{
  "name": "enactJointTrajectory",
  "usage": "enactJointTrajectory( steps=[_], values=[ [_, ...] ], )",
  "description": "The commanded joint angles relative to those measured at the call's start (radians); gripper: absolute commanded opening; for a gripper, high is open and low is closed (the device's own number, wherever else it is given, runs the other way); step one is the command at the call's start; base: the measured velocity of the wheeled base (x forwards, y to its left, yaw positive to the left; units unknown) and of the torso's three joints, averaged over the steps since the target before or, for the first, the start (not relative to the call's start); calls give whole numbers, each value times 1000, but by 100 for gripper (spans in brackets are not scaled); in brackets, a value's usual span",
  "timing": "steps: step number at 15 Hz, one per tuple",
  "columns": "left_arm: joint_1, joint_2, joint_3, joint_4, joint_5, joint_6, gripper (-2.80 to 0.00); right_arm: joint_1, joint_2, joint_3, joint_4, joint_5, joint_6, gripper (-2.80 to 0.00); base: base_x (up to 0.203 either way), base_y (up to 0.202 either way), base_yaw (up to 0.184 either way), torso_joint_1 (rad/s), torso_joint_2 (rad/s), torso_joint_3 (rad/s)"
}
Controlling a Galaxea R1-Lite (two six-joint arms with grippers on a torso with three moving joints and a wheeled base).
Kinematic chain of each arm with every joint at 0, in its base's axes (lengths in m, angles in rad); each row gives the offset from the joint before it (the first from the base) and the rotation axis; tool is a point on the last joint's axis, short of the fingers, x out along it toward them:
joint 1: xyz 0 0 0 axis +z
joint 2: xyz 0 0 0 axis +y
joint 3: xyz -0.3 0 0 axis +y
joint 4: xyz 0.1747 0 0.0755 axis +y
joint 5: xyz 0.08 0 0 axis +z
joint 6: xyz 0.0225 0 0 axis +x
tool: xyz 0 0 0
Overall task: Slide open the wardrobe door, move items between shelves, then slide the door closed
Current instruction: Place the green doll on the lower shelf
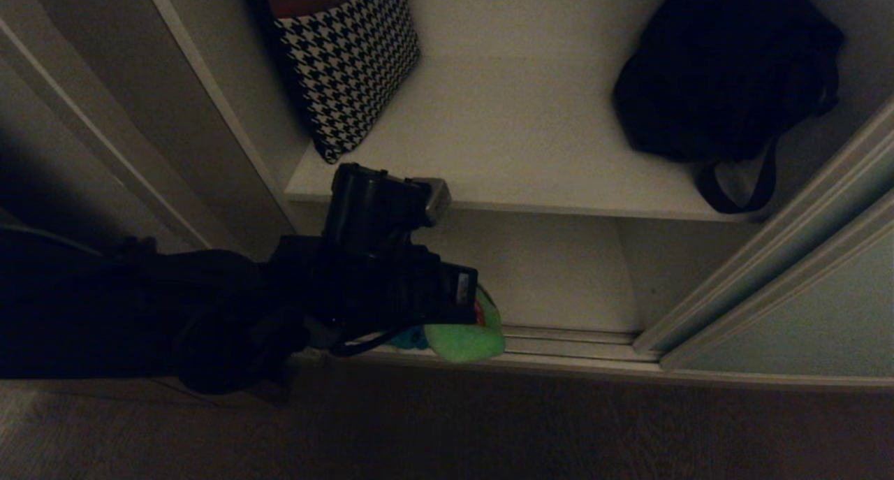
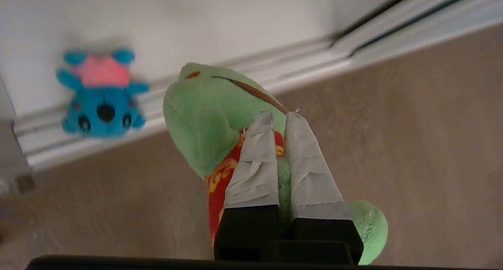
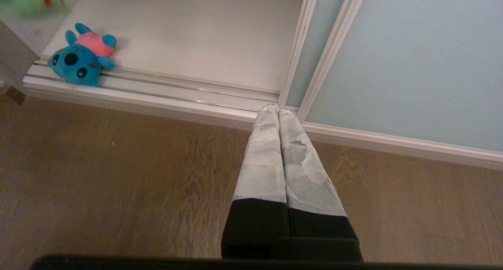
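Note:
My left gripper (image 2: 279, 114) is shut on the bright green frog-like plush toy (image 2: 204, 112), pinching its body beside the red patch. The toy hangs over the wooden floor just in front of the wardrobe, below the upper shelf's edge (image 1: 559, 211). In the head view it shows as a green lump (image 1: 464, 337) under the dark left arm. The teal plush toy (image 2: 100, 97) with a pink patch lies at the front of the lower shelf (image 3: 196, 38), against the track. The sliding wardrobe door (image 3: 412, 57) stands pushed to the right. My right gripper (image 3: 278, 109) is shut and empty, well above the floor.
A black-and-white houndstooth bag (image 1: 349, 54) leans at the upper shelf's left, and a big black bag (image 1: 726, 68) sits at its right. The ribbed floor track (image 1: 573, 344) runs along the wardrobe's front. Wooden floor (image 3: 118, 175) lies before it.

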Motion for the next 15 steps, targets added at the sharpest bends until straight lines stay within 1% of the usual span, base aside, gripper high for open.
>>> enactJointTrajectory(
  steps=[1,4,6,8,10,12,15],
  values=[
    [13,106,13,-26,0,-2,-280,0,-1,0,0,0,-1,-280,0,0,0,0,0,0],
    [26,220,3,-72,-3,-2,-280,0,-1,0,0,0,-1,-280,0,0,0,0,0,0],
    [31,272,-26,-86,-37,-6,-280,0,-1,0,0,1,0,-280,0,0,0,0,0,0],
    [33,326,-60,-81,-58,-26,-280,0,-1,1,0,0,-1,-280,0,0,0,0,0,0],
    [34,367,-75,-74,-86,-24,-280,0,-1,1,0,1,-1,-280,0,0,0,0,0,0],
    [43,412,-123,-67,-104,-29,-280,0,-1,0,0,0,-1,-280,0,0,0,0,0,0],
    [60,485,-219,-33,-107,-30,-280,0,-1,0,1,1,-1,-280,0,0,0,0,0,0]
  ],
)
